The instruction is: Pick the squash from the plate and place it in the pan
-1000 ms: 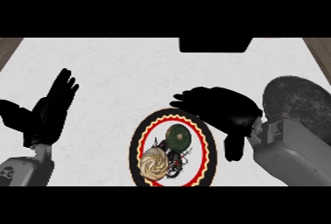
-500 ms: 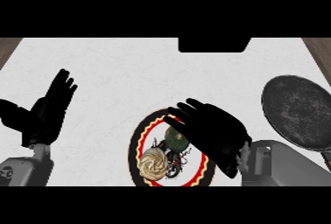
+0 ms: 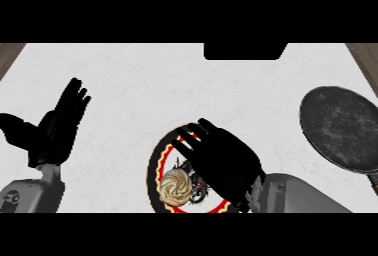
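A round plate [image 3: 161, 159] with a red and black rim lies at the counter's lower middle. My right hand [image 3: 221, 160] is spread over its right half, fingers fairly straight and pointing up-left, open. The dark green squash is hidden under that hand. A cream swirled item [image 3: 176, 186] shows on the plate's lower left, beside the hand. The dark round pan [image 3: 341, 129] sits at the right edge, apart from the hand. My left hand [image 3: 55, 127] rests open at the left, fingers up.
A black block [image 3: 245, 50] sits at the counter's far edge, top middle. Brown strips show past the counter's upper corners. White counter surface lies between the plate and the pan.
My right hand has moved left and toward me, from near the pan to over the plate, and now covers the green squash. The pan is no longer covered. The left hand has not moved.
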